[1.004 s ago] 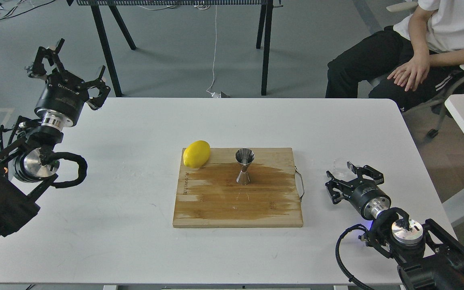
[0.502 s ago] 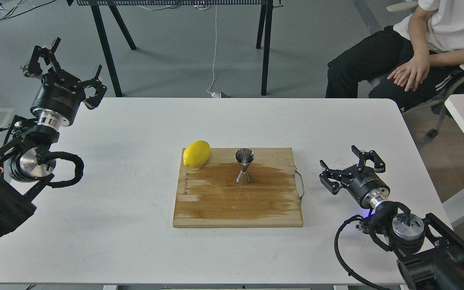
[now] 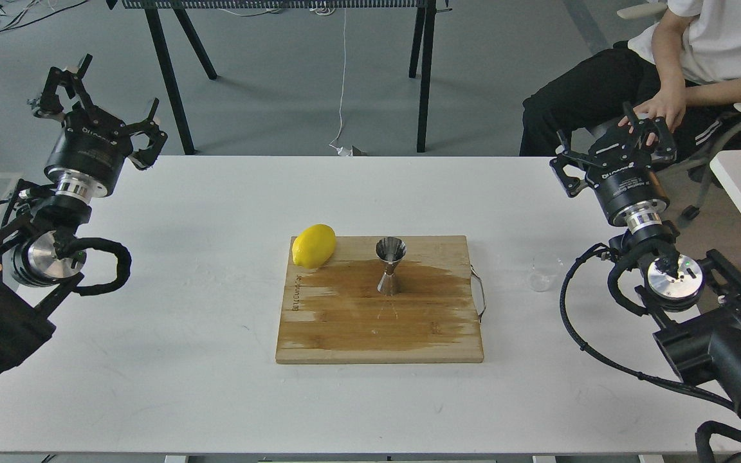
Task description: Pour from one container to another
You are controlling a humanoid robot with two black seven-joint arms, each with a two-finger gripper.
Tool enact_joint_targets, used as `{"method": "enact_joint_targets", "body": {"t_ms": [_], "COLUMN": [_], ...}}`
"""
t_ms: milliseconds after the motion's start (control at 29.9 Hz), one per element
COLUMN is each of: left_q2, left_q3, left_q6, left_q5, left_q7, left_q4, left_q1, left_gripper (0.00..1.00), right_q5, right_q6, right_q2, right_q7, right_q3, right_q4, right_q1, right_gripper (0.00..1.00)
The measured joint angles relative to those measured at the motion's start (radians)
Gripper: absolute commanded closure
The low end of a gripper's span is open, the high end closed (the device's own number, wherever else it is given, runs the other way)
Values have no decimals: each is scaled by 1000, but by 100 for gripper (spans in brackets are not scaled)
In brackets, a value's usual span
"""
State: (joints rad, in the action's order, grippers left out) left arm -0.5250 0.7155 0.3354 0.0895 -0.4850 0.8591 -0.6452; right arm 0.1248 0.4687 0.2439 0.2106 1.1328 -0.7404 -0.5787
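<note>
At far left, left hand (image 3: 97, 96) raised beyond the white surface (image 3: 184, 360) edge, fingers spread apart, empty. Mid-surface, a wooden board (image 3: 380, 321) with a dark wet stain. On its back left corner, a lemon (image 3: 314, 245). Just right of the lemon, jigger (image 3: 390, 265) upright on the board. Right of the board, apart from it, clear cup (image 3: 543, 273) upright on the surface. Above and beyond the cup, well clear of it, right hand (image 3: 615, 145), fingers apart, empty. Top right, seated person (image 3: 698, 58).
</note>
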Motion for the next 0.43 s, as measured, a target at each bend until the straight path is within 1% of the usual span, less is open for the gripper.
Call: {"method": "enact_joint_targets", "body": {"t_ms": [100,268,435], "left_q2": [4,10,11], "left_q3": [4,8,15], "left_q6": [11,14,15], "left_q5": [5,8,9], "left_q7": [0,0,-1], "left_q4": [0,0,0], "left_q1": [1,0,0], "left_gripper": [0,0,0], "right_q5": [-8,-10,-10], "right_q6": [16,20,20], "right_q2": [10,19,20], "right_q7": [17,23,23], "right_q3": [-1,-13,-53], "right_q4": [44,155,183], "right_q1": [-57,-160,-181], "right_gripper": [0,0,0]}}
